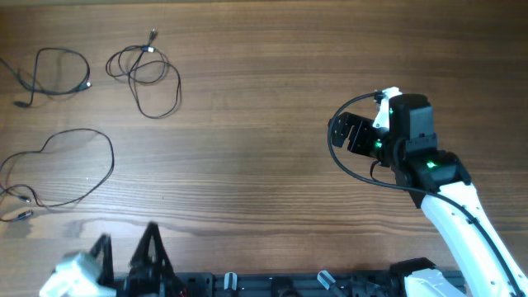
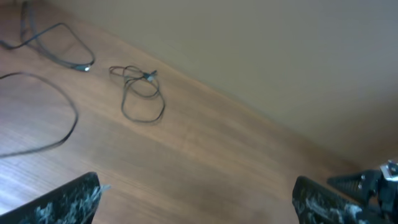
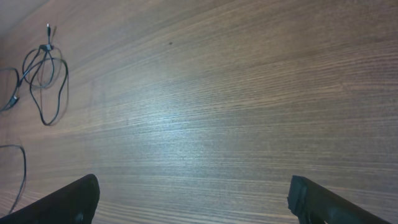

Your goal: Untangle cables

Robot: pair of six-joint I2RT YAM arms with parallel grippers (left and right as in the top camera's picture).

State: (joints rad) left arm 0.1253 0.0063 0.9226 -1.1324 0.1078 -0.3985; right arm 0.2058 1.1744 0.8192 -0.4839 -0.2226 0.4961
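Note:
Three thin black cables lie apart on the left of the wooden table. One is a loop at the far left [image 1: 58,70], one is a small coiled loop [image 1: 148,78], and one is a wide loop [image 1: 70,169] nearer the front. My left gripper [image 1: 128,246] stands open at the front left edge, away from all of them. In the left wrist view the coiled cable [image 2: 143,93] lies well ahead of the open left gripper [image 2: 196,202]. My right gripper [image 1: 340,134] is open over bare wood on the right. In its wrist view the right gripper [image 3: 196,199] holds nothing, and the coiled cable [image 3: 46,81] shows far left.
The wooden table [image 1: 264,99] has its front edge lined with the black arm mounts [image 1: 272,285]. The right arm's thick black cable [image 1: 355,169] loops beside its wrist. The tiny silvery plug ends [image 1: 21,206] of the wide loop lie near the left edge.

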